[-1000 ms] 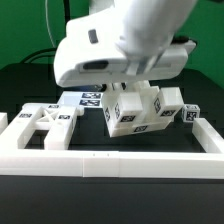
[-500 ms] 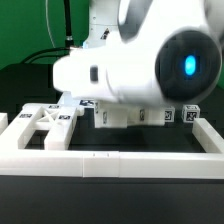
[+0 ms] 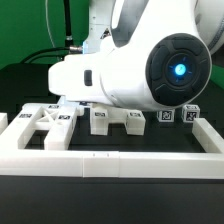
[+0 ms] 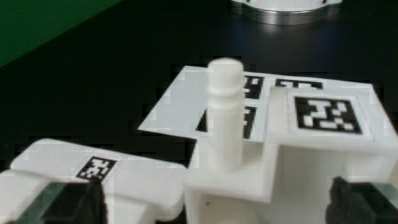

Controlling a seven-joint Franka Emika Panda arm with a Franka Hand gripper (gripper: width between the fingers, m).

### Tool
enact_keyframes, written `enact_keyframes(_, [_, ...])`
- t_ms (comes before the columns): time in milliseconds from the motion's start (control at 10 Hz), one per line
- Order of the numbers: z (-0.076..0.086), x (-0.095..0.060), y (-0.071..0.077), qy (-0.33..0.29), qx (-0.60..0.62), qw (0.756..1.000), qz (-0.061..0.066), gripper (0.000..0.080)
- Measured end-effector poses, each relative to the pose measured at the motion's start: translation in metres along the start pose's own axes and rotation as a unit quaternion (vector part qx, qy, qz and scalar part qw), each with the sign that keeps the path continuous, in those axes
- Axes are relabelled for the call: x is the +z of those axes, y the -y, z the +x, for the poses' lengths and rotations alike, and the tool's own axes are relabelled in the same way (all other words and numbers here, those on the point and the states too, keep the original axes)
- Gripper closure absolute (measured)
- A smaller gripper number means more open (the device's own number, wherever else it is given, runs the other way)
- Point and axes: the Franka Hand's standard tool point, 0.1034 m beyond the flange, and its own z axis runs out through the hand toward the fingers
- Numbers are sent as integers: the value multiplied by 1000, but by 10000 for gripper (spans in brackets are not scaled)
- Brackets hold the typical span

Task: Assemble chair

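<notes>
Nearest the exterior camera, at six o'clock: a low white plastic wall (image 3: 60, 160) fencing the black table (image 3: 150, 143). Just beyond it, near the middle and under the bulky white robot arm (image 3: 150, 70): the white blocky plastic chair piece with black-and-white tags (image 3: 115, 122), apparently resting on the table.

From the wrist: a round white plastic peg (image 4: 226, 100) standing upright on that piece, and the end effector (image 4: 217, 208) straddling it, with only the dark fingers (image 4: 80, 202) showing at the picture's edge. Not clamped on the piece, merely opening around it.

Looks like a set-down step, early in the build, with loose parts lying around. Calls next, probably, for letting go cleanly and rising straight up, clear of the peg, before fetching another part. Risks tipping the piece if dragged sideways.

At nine o'clock of the chair piece, apart from it: a flat white X-braced plastic panel (image 3: 45, 120). At three o'clock, near but not touching: two small white tagged plastic blocks (image 3: 166, 116). Toward twelve o'clock, behind the piece: the thin flat white marker board (image 4: 329, 110), lying flat on the matte table.

Farthest back: a green backdrop (image 3: 25, 30) and a dark upright post or cable (image 3: 63, 25).
</notes>
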Motion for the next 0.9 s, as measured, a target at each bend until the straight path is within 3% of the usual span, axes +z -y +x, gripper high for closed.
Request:
enact_keyframes(700, [-7,-16,-7,-36,0,999,-1,150])
enact_keyframes(900, [-2,-21,-9,-61,0,998,-6,150])
